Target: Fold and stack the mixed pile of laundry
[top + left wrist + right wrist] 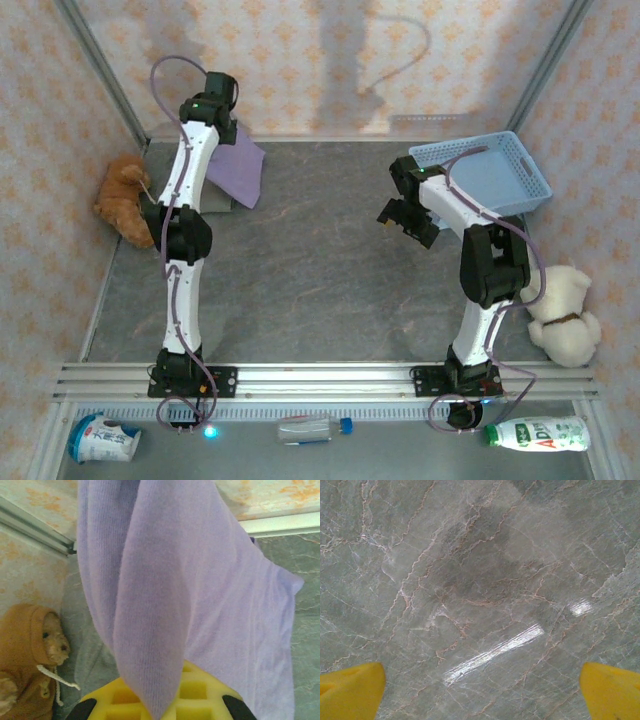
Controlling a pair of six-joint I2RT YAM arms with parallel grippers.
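**Lavender shirt [243, 165] held up at the back-left corner, already folded**

The left gripper [160, 707] is clenched on the shirt, and the purple cloth drapes over its yellow fingers and hangs in loose vertical folds, doubled up rather than spread flat. Its lower edge reaches toward the table [320, 270] near the back wall. The grey-brown piece [92, 662] lies folded flat on the table below and beside the shirt, close to the orange plush toy [122, 200]. The right gripper [405, 215] hovers with jaws spread wide and nothing between them, over bare table in front of the blue basket [500, 175], well apart from both garments.

By my reading the task is at a late stage: 2 of 2 garments look folded and the stack is being made. Left to do: lay the folded shirt on the grey-brown piece, then straighten the stack.
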